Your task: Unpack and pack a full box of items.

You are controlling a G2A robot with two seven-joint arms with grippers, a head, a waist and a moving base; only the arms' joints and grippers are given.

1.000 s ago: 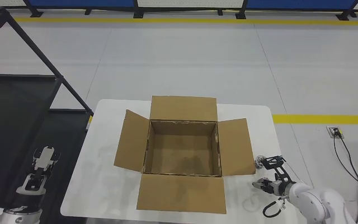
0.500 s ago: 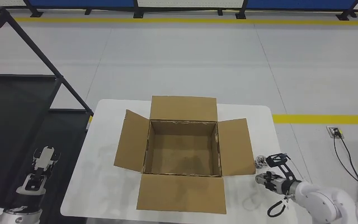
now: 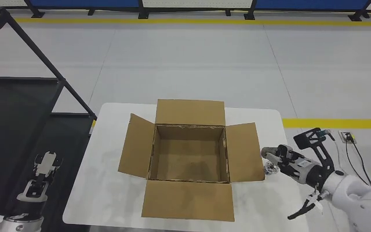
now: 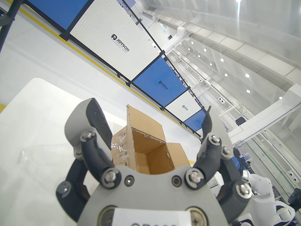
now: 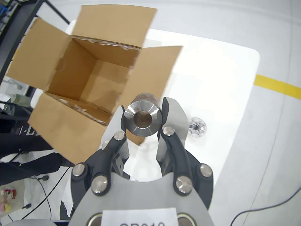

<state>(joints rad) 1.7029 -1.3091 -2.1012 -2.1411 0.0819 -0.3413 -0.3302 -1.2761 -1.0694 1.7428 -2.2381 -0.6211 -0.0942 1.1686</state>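
The cardboard box (image 3: 189,199) sat open in the middle of the white tabletop (image 3: 110,174), all four flaps folded out and nothing visible inside it. Just beside the outer edge of its right flap, the right hand (image 5: 143,109) was pinching a short steel cylinder (image 5: 143,118) with a bore through its middle, one finger pressed to each side of the round wall. Near it, a small shiny metal part (image 5: 197,127) lay loose on the tabletop close to that same flap. From where I stood, this looked like the packing half of the job, with the cylinder due to go into the box. To do that well, I'd say the arm needed to carry it high enough to clear the flap, bring it over the opening and lower it close to the box floor before letting go. Smooth steel held by its curve could slip or roll, and a drop might dent the cardboard. The left hand (image 4: 150,108) hung off the tabletop's left side, fingers spread and holding nothing, well apart from the box.
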